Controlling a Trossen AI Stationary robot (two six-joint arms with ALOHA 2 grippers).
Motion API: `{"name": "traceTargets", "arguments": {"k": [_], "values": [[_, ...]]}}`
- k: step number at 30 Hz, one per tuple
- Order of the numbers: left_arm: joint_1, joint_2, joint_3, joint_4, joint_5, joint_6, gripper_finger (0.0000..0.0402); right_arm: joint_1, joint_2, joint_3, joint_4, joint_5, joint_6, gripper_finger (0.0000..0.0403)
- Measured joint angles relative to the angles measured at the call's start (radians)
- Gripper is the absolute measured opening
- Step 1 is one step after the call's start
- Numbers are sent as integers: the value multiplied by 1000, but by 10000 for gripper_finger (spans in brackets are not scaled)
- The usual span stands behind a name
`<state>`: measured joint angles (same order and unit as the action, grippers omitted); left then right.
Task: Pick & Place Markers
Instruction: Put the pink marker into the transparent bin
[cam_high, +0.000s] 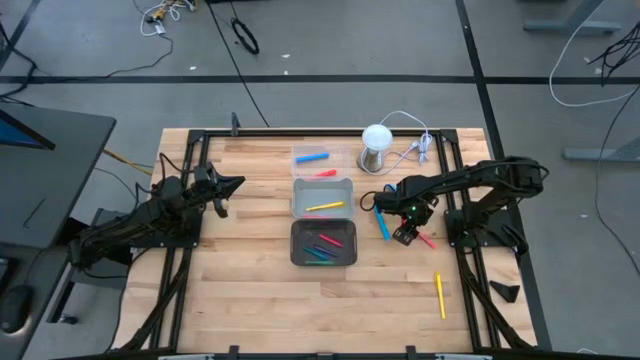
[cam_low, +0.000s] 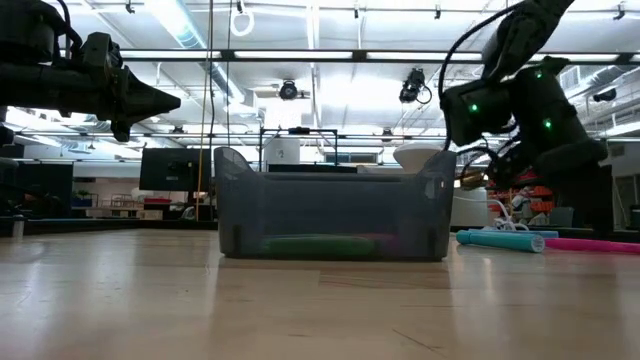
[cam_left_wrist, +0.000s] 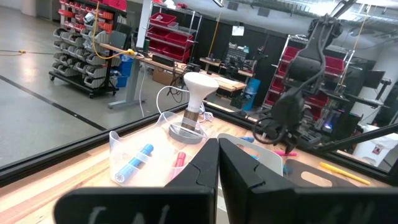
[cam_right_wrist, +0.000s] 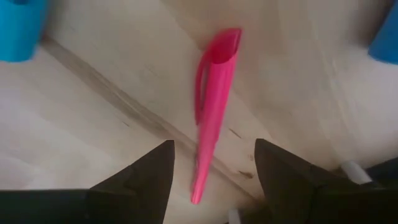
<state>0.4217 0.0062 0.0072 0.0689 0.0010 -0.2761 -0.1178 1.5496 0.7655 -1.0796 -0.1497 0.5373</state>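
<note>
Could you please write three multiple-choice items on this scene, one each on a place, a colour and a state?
1. Where does the lone yellow marker lie?
A. In the clear tray
B. On the table near the right arm's base
C. Under the left end effector

2. What colour is the marker between the right end effector's fingers?
A. Pink
B. Green
C. Yellow

3. How does the left end effector stand?
A. Shut, holding nothing
B. Shut on a blue marker
C. Open over the dark tray

Answers:
1 B: the high view shows it alone on bare wood, away from the trays.
2 A: the right wrist view shows a pink marker on the table between open fingers.
3 A: the left wrist view shows its fingers together with nothing between them.
</note>
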Motion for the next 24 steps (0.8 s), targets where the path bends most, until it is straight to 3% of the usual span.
{"name": "traceTargets", "arguments": {"k": [7,12,16,24], "values": [[0,0,0,0,0,0,14,-25,21,-82,72,-111,-23,224],[0,0,0,0,0,0,14,-26,19,-101,75,-114,-21,214],[0,0,0,0,0,0,14,-26,19,-103,87,-111,-5,179],[0,0,0,0,0,0,14,-25,19,-105,106,-119,4,69]]}}
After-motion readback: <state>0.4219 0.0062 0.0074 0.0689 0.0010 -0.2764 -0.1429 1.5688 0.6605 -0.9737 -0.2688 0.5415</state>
